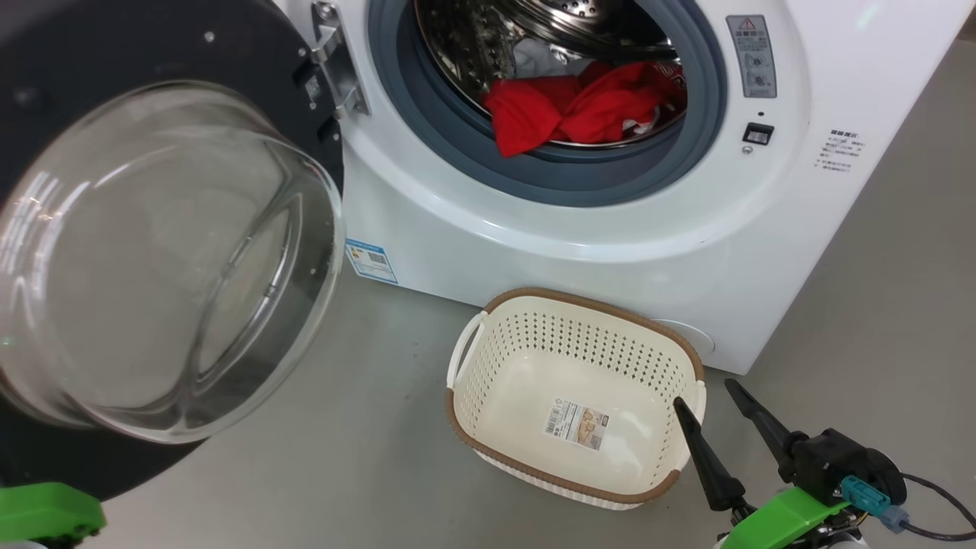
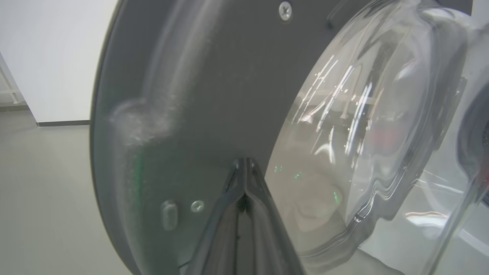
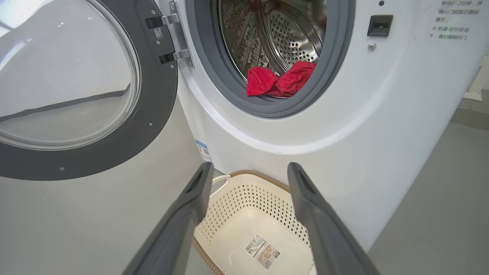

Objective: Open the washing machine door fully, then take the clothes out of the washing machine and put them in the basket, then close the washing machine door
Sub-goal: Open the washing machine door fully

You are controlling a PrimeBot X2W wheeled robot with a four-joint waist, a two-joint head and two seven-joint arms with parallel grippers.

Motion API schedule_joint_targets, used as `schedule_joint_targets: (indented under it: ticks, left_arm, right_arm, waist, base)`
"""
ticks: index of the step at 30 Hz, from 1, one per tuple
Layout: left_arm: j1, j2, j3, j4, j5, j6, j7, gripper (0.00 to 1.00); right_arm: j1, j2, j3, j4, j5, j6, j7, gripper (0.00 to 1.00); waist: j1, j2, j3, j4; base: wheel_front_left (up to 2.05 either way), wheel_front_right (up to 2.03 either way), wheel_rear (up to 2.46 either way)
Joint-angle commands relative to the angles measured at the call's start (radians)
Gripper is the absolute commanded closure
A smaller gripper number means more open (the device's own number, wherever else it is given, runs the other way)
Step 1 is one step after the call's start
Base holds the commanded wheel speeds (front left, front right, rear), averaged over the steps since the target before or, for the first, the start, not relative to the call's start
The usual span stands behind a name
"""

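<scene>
The large white front-loading washing machine has its round black-ringed glass door swung left, the cream perforated plastic basket below and the red jersey clothes in the drum. The left gripper, pinched together, meets the door; the right gripper gapes wide. A rebounding door could block reaching.

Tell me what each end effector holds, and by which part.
Nothing is held. Left end effector shut, empty, by the door; right end effector open near the basket.
</scene>
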State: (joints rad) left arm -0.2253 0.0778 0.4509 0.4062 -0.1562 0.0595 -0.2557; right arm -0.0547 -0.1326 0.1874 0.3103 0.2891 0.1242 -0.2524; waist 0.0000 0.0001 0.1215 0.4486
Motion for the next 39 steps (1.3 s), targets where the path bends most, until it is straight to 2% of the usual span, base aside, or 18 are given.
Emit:
schedule_joint_targets:
  ticks: [1,10,22,29,39]
  left_arm:
    - [-0.053,0.061,0.054,-0.01,0.014,-0.003,-0.006,1.0]
    - [-0.125,0.105,0.131,0.064,0.033,-0.011,-0.006,1.0]
    - [-0.187,0.14,0.201,0.161,0.044,-0.051,-0.006,1.0]
    - [-0.182,0.125,0.208,0.165,0.071,-0.094,-0.006,1.0]
    - [-0.126,0.061,0.194,0.102,0.106,-0.136,-0.006,1.0]
  right_arm:
    - [-0.039,-0.012,0.026,-0.027,-0.006,0.007,-0.009,0.0]
    - [-0.055,-0.019,0.02,-0.028,-0.01,0.007,-0.009,0.0]
    - [-0.076,-0.026,0.024,-0.031,-0.013,0.007,-0.009,0.0]
    - [-0.079,-0.02,0.025,-0.029,-0.012,0.007,-0.009,0.0]
    - [-0.072,-0.007,0.014,-0.024,-0.01,0.007,-0.009,0.0]
  waist:
    - [0.0,-0.0001,0.012,-0.011]
    - [0.0,-0.0001,0.041,-0.027]
    - [0.0,-0.0001,0.067,-0.04]
    - [0.0,-0.0001,0.064,-0.043]
    - [0.0,-0.0001,0.03,-0.04]
  base:
    - [0.0,0.0,0.0]
    - [0.0,0.0,0.0]
    - [0.0,0.0,0.0]
    - [0.0,0.0,0.0]
    - [0.0,0.0,0.0]
